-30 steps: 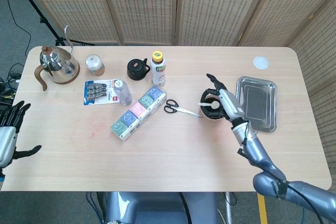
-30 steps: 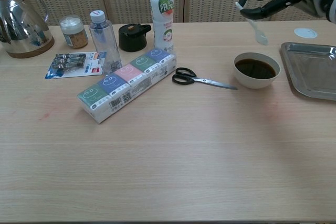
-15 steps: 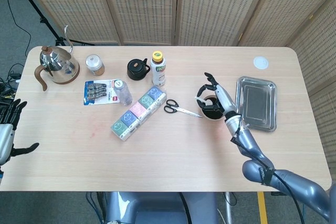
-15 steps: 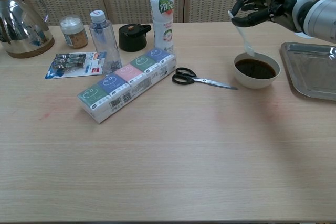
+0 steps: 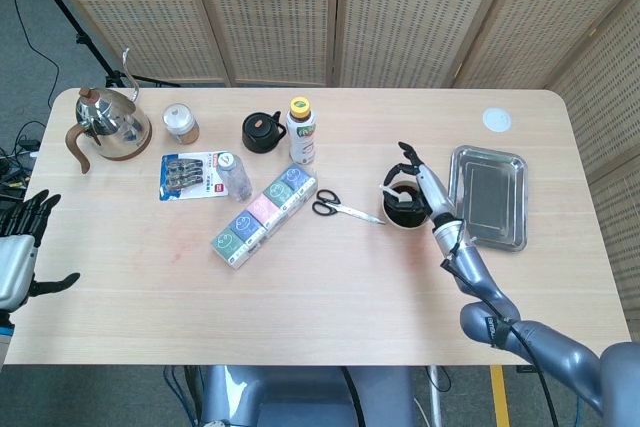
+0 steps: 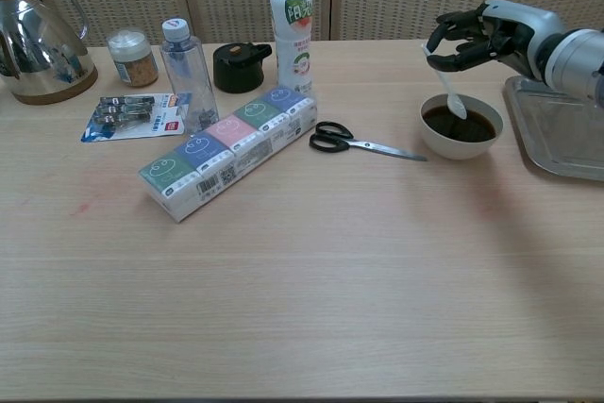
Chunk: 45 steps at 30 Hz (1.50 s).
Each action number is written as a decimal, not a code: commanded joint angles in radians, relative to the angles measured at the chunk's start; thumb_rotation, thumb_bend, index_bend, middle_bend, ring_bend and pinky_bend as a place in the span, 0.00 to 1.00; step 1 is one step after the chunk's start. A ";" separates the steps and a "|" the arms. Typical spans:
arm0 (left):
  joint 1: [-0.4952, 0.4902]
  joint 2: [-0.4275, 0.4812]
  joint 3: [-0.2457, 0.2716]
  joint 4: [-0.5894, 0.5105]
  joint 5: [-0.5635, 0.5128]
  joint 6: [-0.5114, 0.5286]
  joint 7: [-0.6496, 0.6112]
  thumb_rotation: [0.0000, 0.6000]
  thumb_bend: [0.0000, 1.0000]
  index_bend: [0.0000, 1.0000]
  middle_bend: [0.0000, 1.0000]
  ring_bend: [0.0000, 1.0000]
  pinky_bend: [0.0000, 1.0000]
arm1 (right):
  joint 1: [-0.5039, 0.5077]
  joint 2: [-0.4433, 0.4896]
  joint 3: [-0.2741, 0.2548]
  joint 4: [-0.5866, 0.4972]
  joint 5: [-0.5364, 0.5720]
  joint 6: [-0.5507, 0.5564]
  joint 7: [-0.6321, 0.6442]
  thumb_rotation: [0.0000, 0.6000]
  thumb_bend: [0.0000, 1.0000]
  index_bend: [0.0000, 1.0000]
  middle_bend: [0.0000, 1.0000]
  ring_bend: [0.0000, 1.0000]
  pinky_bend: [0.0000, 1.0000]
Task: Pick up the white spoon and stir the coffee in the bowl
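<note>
1. Since a second ago, when it hung high above the rim, the white spoon (image 6: pixel 449 88) has come down so its tip meets the coffee (image 6: pixel 459 124) in the bowl (image 6: pixel 432 139); stirring can start.
2. Right hand (image 6: pixel 477 35) pinches the spoon handle.
3. Left hand (image 5: pixel 20 247) idles at the table edge, fingers spread, empty.
4. Metal tray (image 6: pixel 557 139) beside the bowl holds nothing visible.

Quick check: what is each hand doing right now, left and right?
Left hand: open, holding nothing, at the table's left edge.
Right hand: holding the white spoon, its tip in the bowl of coffee.
</note>
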 commanded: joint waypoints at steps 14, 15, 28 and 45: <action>-0.011 -0.005 -0.001 0.001 -0.020 -0.013 0.011 1.00 0.00 0.00 0.00 0.00 0.00 | 0.025 -0.062 -0.017 0.112 -0.023 -0.058 0.092 1.00 0.44 0.56 0.00 0.00 0.00; -0.012 -0.005 -0.001 0.001 -0.021 -0.014 0.011 1.00 0.00 0.00 0.00 0.00 0.00 | 0.027 -0.065 -0.018 0.117 -0.024 -0.059 0.093 1.00 0.44 0.56 0.00 0.00 0.00; -0.022 -0.013 -0.002 0.004 -0.042 -0.023 0.027 1.00 0.00 0.00 0.00 0.00 0.00 | 0.031 -0.081 -0.020 0.206 -0.043 -0.054 0.127 1.00 0.44 0.56 0.00 0.00 0.00; -0.020 -0.017 0.011 -0.009 -0.015 -0.013 0.037 1.00 0.00 0.00 0.00 0.00 0.00 | -0.058 0.018 -0.090 0.030 -0.095 0.033 0.077 1.00 0.44 0.56 0.00 0.00 0.00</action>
